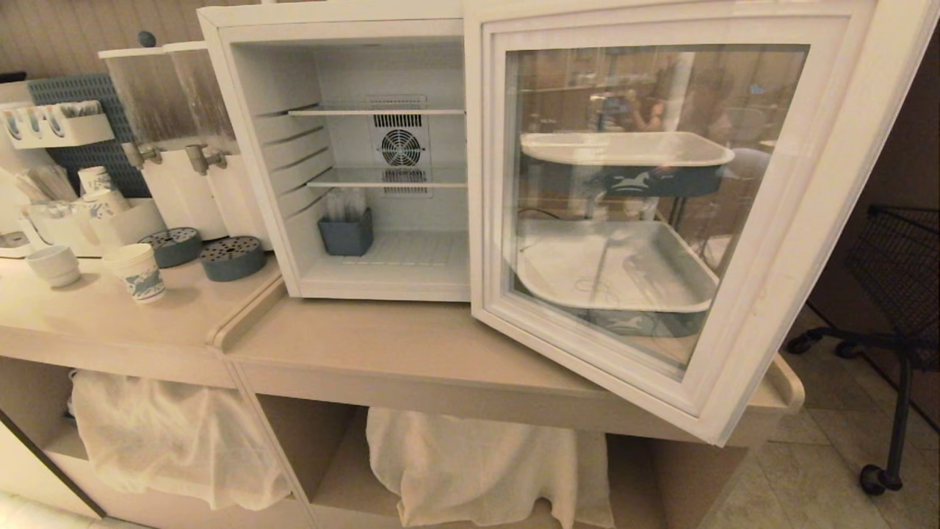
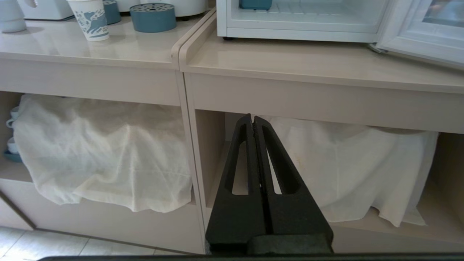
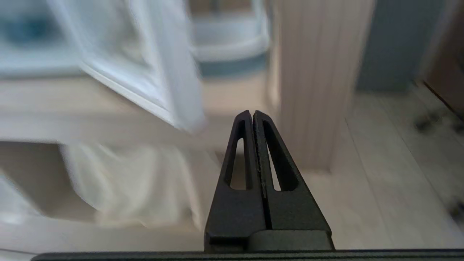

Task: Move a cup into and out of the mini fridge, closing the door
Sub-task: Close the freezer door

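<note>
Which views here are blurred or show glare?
Right wrist view: background smeared, though the right gripper stays crisp. Head view: the door glass carries room reflections. Left wrist view: sharp, mild sheen on the counter.

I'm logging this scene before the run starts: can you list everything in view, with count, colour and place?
mini fridge: 1, white, on the counter, interior exposed
door: 1, white frame with glass, swung open
blue bin: 1, fridge floor
cup: 1, white with blue print, left counter
white mug: 1, beside the cup
blue round trays: 2, under the dispensers
white cloths: 2, draped on the lower shelves
black cart: 1, floor at right
left tool: 1, black, shut, below counter level
right tool: 1, black, shut, near the door's edge
</note>
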Robot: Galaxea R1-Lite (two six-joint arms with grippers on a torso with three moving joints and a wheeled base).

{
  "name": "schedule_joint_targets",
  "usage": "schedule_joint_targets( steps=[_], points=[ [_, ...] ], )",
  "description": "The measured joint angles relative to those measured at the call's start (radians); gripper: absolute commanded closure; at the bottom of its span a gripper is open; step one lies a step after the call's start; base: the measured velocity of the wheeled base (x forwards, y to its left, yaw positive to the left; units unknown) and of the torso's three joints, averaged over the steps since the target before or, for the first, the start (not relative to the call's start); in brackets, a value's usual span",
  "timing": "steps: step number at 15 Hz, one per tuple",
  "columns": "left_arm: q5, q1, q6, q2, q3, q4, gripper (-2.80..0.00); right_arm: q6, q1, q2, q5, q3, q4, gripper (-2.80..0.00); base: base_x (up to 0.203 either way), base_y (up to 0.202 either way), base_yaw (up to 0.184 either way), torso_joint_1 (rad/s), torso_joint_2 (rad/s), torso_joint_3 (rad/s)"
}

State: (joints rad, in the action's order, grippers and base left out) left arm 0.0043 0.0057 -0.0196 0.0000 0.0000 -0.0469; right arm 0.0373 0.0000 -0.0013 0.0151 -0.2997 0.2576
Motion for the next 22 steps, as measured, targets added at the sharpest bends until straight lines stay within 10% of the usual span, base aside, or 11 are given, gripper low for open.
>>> schedule_joint_targets(
  steps=[5,11,15,19,22],
  points=[
    [0.000,0.000,0.000,0.000,0.000,0.000,0.00,0.064,0.007,0.096,0.169,-0.406,0.277,0.00,0.000,0.000,0.000,0.000,0.00,0.000],
    [-0.001,0.000,0.000,0.000,0.000,0.000,0.00,0.151,0.484,0.482,-0.129,-0.744,0.268,0.00,0.000,0.000,0.000,0.000,0.00,0.000],
    [-0.001,0.000,0.001,0.000,0.000,0.000,0.00,0.175,0.580,0.697,-0.265,-0.915,0.199,0.00,0.000,0.000,0.000,0.000,0.00,0.000],
    [-0.001,0.000,0.001,0.000,0.000,0.000,0.00,0.208,0.393,0.851,-0.315,-1.015,0.139,0.00,0.000,0.000,0.000,0.000,0.00,0.000],
    [-0.002,0.000,0.001,0.000,0.000,0.000,0.00,0.258,0.032,0.960,-0.167,-1.065,0.106,0.00,0.000,0.000,0.000,0.000,0.00,0.000]
  ],
)
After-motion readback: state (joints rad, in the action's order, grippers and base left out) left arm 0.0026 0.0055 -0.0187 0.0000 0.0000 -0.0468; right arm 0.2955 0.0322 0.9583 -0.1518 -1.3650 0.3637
